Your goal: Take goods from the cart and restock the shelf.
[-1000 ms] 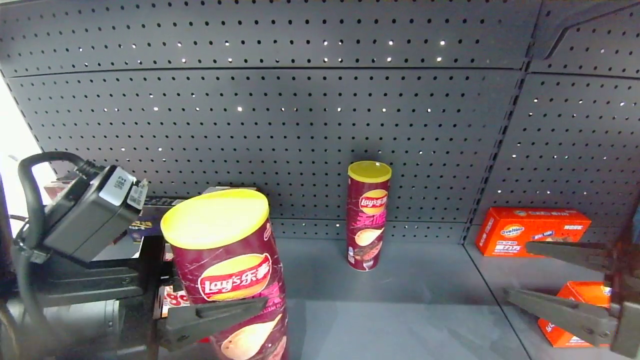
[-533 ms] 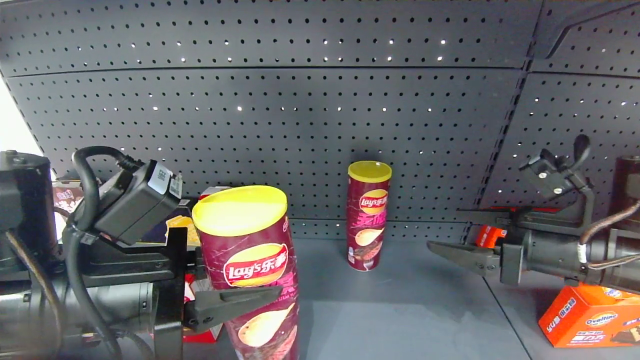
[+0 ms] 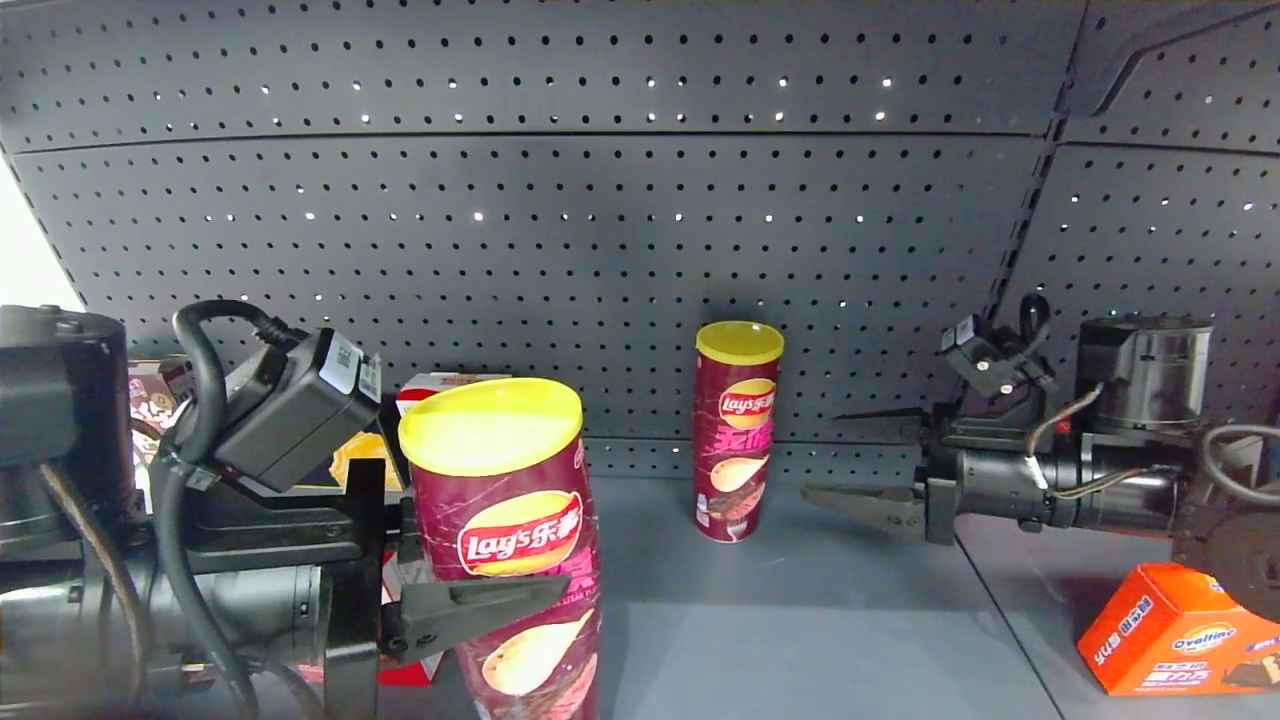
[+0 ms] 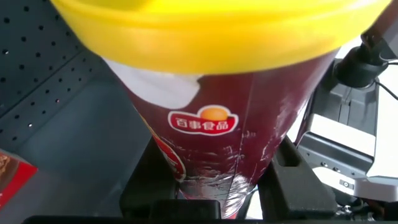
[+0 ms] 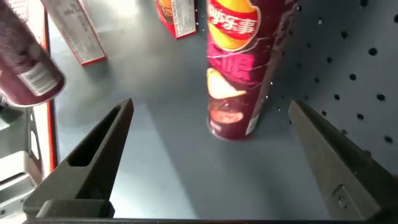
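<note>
Clamping the left pincer [image 3: 520, 575] on a yellow-lidded maroon chip can [image 3: 495, 470], oval logo [image 3: 520, 545] outward, smaller red seal [image 4: 204, 120] toward the wrist. Holding the right pincer [image 3: 825, 455] wide, facing a second can [image 3: 738, 430] upright just beyond its fingertips.

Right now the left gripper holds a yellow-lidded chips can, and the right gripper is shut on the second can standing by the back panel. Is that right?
Not quite. The right gripper is open and holds nothing; the second can stands free beyond it, as the right wrist view shows. The left gripper does hold a yellow-lidded chips can.
</note>
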`<state>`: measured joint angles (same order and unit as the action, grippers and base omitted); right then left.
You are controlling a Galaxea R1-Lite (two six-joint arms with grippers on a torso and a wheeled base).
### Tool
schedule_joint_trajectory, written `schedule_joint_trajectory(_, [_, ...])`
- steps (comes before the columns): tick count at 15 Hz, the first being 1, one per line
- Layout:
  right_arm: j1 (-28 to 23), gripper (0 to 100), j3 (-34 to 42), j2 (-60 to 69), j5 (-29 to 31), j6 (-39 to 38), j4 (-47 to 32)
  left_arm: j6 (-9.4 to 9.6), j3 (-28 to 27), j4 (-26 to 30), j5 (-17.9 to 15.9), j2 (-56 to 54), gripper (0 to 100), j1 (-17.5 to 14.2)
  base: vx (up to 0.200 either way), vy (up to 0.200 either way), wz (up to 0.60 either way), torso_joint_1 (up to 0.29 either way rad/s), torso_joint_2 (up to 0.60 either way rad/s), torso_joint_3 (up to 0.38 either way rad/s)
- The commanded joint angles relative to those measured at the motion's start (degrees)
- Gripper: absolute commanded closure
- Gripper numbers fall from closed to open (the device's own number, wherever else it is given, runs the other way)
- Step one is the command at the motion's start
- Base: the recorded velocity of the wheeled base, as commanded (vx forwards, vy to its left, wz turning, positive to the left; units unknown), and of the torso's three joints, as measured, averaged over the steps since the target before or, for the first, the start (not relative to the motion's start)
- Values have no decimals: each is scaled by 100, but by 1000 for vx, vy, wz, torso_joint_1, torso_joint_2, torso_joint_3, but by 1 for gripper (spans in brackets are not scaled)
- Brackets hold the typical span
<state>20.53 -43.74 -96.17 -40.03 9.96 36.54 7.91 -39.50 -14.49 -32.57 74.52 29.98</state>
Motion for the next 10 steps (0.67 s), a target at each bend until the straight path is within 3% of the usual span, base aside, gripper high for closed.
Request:
schedule_joint_trajectory(1, [-5,0,-240,-446,-66,6,20,0,-23,-1,-3,10,100,-1,0,0,0,0,0,0])
schedule_joint_trajectory(10, [206,0,-1233,-1659,-189,-3,187,0,-287,-326,-3,502,100,-1,0,0,0,0,0,0])
